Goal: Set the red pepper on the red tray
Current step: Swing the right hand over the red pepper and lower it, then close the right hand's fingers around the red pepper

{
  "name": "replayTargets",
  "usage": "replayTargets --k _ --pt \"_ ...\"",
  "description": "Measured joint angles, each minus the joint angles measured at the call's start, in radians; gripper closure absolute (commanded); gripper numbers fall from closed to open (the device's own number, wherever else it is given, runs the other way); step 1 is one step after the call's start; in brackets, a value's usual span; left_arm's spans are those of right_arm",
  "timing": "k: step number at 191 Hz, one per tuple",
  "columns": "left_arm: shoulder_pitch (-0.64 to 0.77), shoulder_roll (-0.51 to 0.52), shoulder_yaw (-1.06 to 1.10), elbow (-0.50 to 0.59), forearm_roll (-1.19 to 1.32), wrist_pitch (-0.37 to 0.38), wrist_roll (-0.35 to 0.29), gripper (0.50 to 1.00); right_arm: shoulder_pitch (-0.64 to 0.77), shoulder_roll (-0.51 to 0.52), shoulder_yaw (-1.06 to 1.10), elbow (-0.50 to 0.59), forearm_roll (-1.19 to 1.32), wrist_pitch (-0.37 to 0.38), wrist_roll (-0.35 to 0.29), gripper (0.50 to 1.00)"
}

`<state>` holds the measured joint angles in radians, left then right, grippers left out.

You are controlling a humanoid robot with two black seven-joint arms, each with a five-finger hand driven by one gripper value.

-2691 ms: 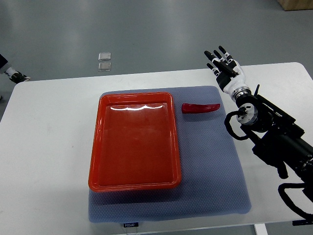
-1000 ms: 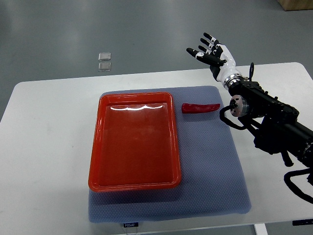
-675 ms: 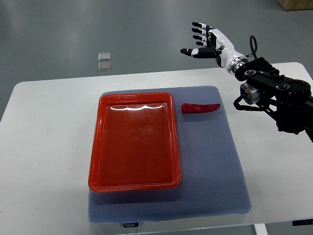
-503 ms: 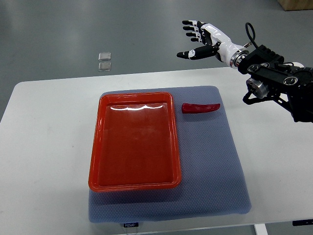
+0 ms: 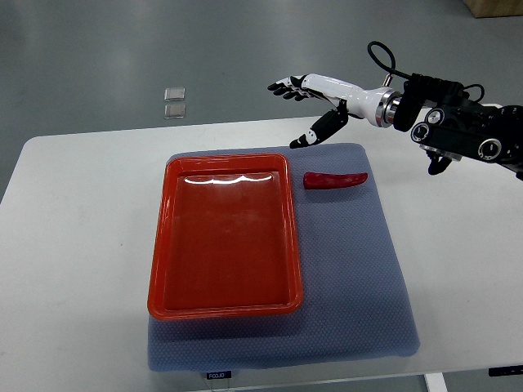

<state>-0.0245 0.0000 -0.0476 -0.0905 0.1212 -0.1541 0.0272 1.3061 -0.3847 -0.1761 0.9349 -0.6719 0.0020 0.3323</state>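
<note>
Red pepper (image 5: 335, 179) on mat beside red tray (image 5: 225, 235) | right hand (image 5: 315, 98) fingers spread, empty | label unreadable

White right hand (image 5: 327, 88), black fingertips, black cabled arm (image 5: 466, 131)

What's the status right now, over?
Right hand open, above table's far edge. Pepper on mat, beside empty tray. Nothing in the way.
</note>
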Motion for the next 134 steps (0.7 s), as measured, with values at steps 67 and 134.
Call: replayTargets --k 67,134 --pt "0.0 0.0 0.0 0.0 0.0 0.0 0.0 0.5 0.007 0.008 -0.099 0.024 -0.153 0.029 -0.019 0.583" --pt "0.0 0.0 0.0 0.0 0.0 0.0 0.0 0.5 -0.012 0.037 -0.11 -0.026 -0.272 0.027 -0.161 0.585"
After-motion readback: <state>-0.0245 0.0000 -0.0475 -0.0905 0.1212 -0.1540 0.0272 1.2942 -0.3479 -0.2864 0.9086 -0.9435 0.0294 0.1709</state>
